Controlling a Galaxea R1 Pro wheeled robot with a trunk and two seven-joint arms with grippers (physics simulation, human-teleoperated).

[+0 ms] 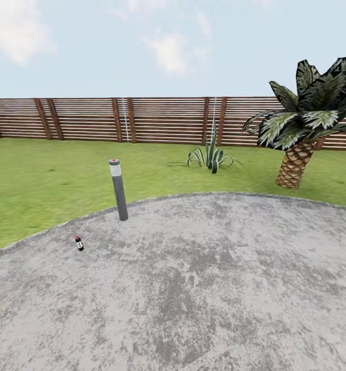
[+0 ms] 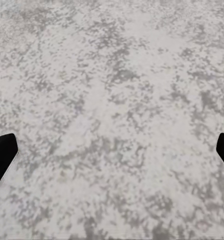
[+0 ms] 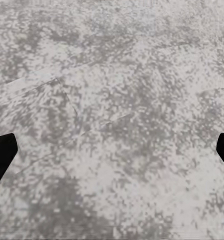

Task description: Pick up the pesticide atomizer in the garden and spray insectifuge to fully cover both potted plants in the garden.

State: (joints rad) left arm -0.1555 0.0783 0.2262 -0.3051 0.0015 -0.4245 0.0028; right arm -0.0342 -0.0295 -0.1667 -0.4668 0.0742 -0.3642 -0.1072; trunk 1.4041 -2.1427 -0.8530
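Standing upright, pesticide atomizer [image 1: 79, 243] seemingly well apart from both open grippers.

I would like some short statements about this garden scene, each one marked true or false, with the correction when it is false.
1. The pesticide atomizer stands upright on the paved patio. True.
2. The atomizer lies on the lawn beside the palm. False: it is on the paving near the grey lamp post, far from the palm.
3. The left gripper is open, with nothing between its fingertips. True.
4. The right gripper holds the atomizer. False: it is open over bare paving.
5. The striped agave grows on the lawn in front of the wooden fence. True.
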